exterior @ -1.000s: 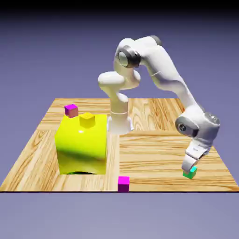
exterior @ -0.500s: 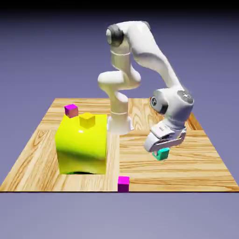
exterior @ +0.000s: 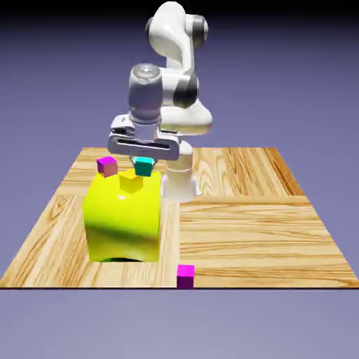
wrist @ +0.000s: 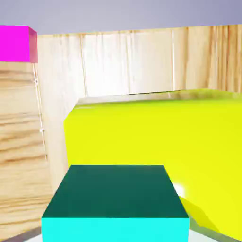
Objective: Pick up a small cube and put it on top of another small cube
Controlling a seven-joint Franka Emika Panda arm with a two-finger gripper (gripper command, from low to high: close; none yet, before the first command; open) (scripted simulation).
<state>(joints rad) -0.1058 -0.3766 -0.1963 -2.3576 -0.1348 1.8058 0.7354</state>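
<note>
In the exterior view my gripper [exterior: 144, 164] is shut on the teal-green small cube [exterior: 144, 167] and holds it in the air. The cube hangs just above the tiny yellow cube [exterior: 131, 183], slightly toward the exterior view's right. The tiny yellow cube rests on top of the big glossy yellow block [exterior: 123, 217]. In the hand view the teal-green cube [wrist: 116, 201] fills the bottom middle and hides the fingertips. Behind it is the yellow face of the big block [wrist: 189, 142]. I cannot pick out the tiny yellow cube there.
One magenta cube [exterior: 107, 166] sits behind the big block at the exterior view's left and does not show in the hand view. A second magenta cube [exterior: 185, 275] lies at the wooden table's [exterior: 252, 231] near edge.
The arm has swung from the exterior view's right side across to the left and risen, carrying the teal-green cube from near the table to above the big yellow block.
</note>
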